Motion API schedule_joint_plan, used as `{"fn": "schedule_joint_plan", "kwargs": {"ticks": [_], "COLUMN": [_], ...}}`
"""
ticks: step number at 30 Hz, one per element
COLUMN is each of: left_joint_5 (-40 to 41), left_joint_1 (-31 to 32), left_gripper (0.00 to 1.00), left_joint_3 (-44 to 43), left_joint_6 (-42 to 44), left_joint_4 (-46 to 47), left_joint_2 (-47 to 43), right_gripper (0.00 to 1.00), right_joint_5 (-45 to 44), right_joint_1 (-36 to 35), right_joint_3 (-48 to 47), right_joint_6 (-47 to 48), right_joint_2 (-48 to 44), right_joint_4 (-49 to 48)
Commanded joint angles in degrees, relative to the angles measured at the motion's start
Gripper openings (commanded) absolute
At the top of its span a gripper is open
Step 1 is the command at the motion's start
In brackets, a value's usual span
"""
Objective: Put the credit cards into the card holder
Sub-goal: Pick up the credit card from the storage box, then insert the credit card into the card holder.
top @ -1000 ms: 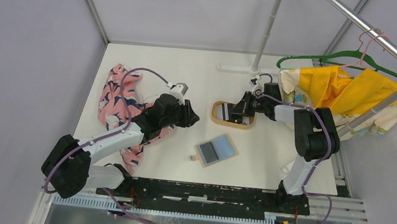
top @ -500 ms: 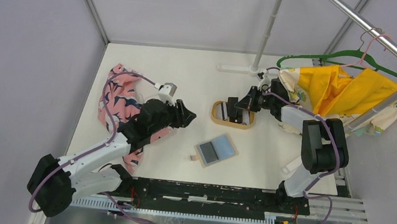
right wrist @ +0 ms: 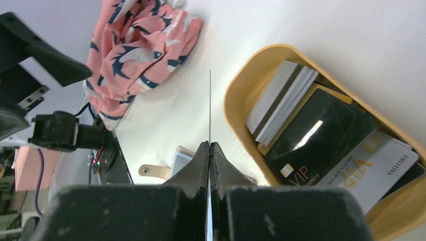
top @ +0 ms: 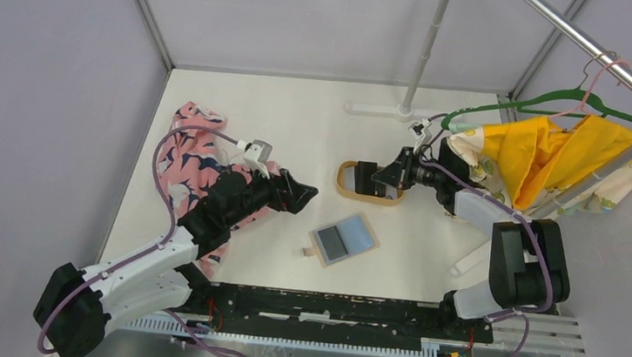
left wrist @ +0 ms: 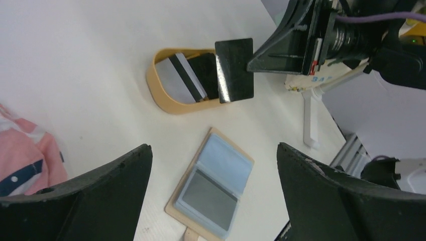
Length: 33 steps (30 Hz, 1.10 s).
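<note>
Top external view has the left gripper (top: 299,194) spread wide and empty near the open card holder (top: 342,240). Beyond it the right gripper (top: 380,178) is clamped on one dark credit card (left wrist: 234,70) above the tray (left wrist: 173,107); the holder lies toward the bases from that card, long axis diagonal.

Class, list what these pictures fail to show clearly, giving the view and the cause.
- Thin black card in the right pincer: right wrist view shows it edge-on, face unseen.
- Tan folding wallet: right wrist view, mostly behind the pincer's fingers; left wrist view, tab cut by the bottom edge.
- Cards in the oval wooden-rimmed tray: they overlap, so no count; top view too small.
</note>
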<state>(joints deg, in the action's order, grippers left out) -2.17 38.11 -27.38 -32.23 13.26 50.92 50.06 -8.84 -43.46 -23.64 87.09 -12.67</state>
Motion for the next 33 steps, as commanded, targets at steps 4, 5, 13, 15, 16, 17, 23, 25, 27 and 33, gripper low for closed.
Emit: {"fn": "schedule_joint_plan", "kwargs": {"ticks": [4, 5, 13, 15, 16, 17, 23, 25, 27, 33], "left_joint_5": [-11.71, -12.95, -17.12, -18.04, -18.63, -19.22, -23.55, -25.04, -25.48, -25.77], "left_joint_1": [0.04, 0.04, 0.1, 0.09, 0.09, 0.0, 0.35, 1.07, 2.2, 5.38], "left_gripper": [0.84, 0.81, 0.77, 0.77, 0.77, 0.77, 0.74, 0.71, 0.68, 0.52], "left_joint_3": [4.57, 4.98, 9.86, 9.89, 9.89, 9.81, 9.35, 9.25, 8.7, 6.64], "left_joint_6": [3.22, 3.11, 0.24, -0.21, -0.47, -0.73, -3.07, -4.18, -4.5, -4.55], "left_joint_4": [12.79, 14.35, 29.61, 31.93, 33.11, 34.2, 42.24, 45.25, 46.72, 48.83], "left_joint_2": [2.05, 2.73, 8.68, 10.35, 11.13, 11.91, 17.49, 19.55, 21.44, 26.88], "right_gripper": [0.0, 0.0, 0.0, 0.0, 0.0, 0.0, 0.0, 0.0, 0.0, 0.0], "right_joint_5": [11.22, 12.62, 20.13, 21.15, 21.69, 22.05, 23.24, 23.17, 23.29, 23.65], "right_joint_1": [-0.1, -0.42, -5.13, -7.02, -7.84, -8.44, -10.35, -10.43, -10.57, -10.92], "right_joint_3": [6.26, 7.4, 9.91, 9.71, 9.62, 9.54, 9.18, 9.14, 9.14, 9.09], "right_joint_6": [-0.11, -1.03, -0.04, 0.34, 0.63, 0.81, 1.3, 1.31, 1.24, 1.15], "right_joint_2": [-6.78, -7.26, -7.99, -7.89, -7.9, -7.9, -7.77, -7.89, -7.91, -8.08], "right_joint_4": [-15.51, -18.42, -23.51, -23.96, -24.11, -24.11, -24.45, -24.59, -24.62, -24.81]}}
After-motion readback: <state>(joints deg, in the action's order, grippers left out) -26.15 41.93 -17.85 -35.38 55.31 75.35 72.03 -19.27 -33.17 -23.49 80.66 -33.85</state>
